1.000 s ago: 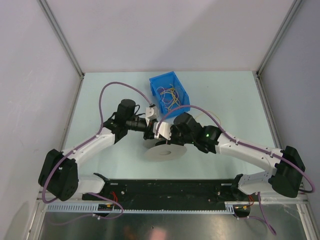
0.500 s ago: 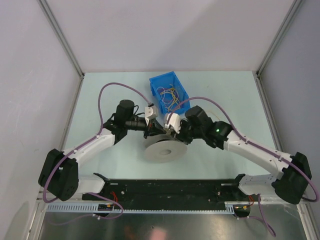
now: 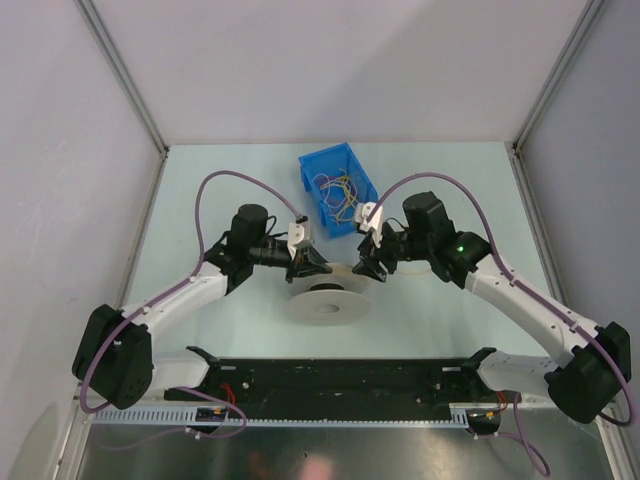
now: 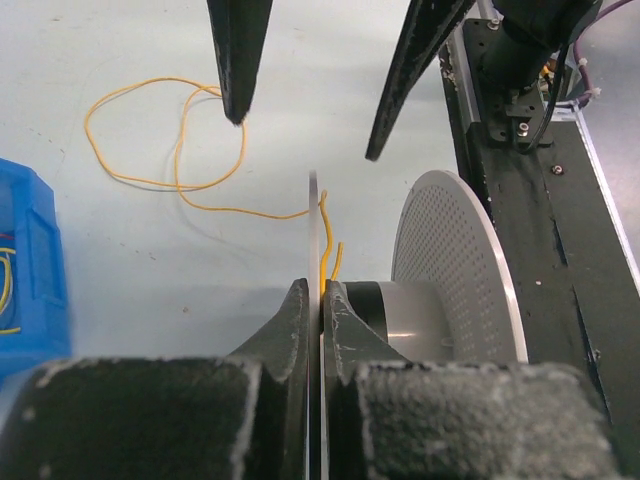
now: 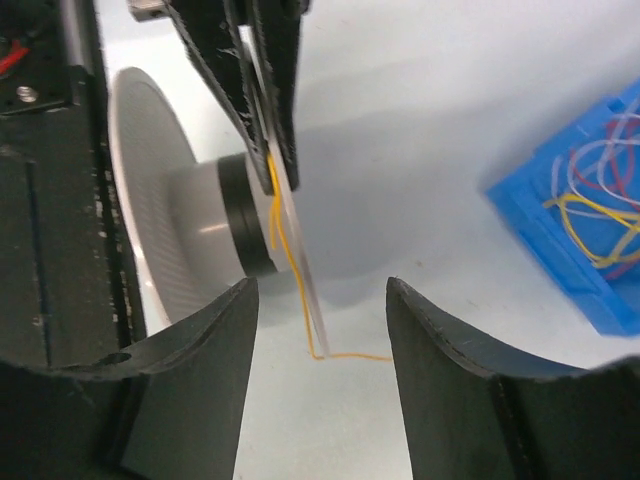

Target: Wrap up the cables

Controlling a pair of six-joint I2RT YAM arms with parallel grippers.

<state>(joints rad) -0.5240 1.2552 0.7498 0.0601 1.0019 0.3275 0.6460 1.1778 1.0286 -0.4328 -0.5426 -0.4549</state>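
Observation:
A white spool (image 3: 328, 300) with a grey hub (image 4: 390, 315) lies on the table between the arms. My left gripper (image 4: 321, 290) is shut on the thin edge of the spool's far flange (image 4: 314, 230). A yellow cable (image 4: 180, 170) loops over the table and runs up over that flange's edge to my left gripper's fingertips. My right gripper (image 5: 320, 290) stands open a little way off from the spool, facing the left gripper (image 5: 280, 180), with the flange edge and the cable in front of its gap. More cables (image 3: 340, 190) lie tangled in the blue bin.
The blue bin (image 3: 338, 193) stands just behind the two grippers. A black base rail (image 3: 340, 378) runs along the near edge, close to the spool's near flange (image 4: 450, 270). Mauve hoses arch above both arms.
My right gripper has opened and drawn back to the right, away from the spool. My left gripper has shut on the flange edge.

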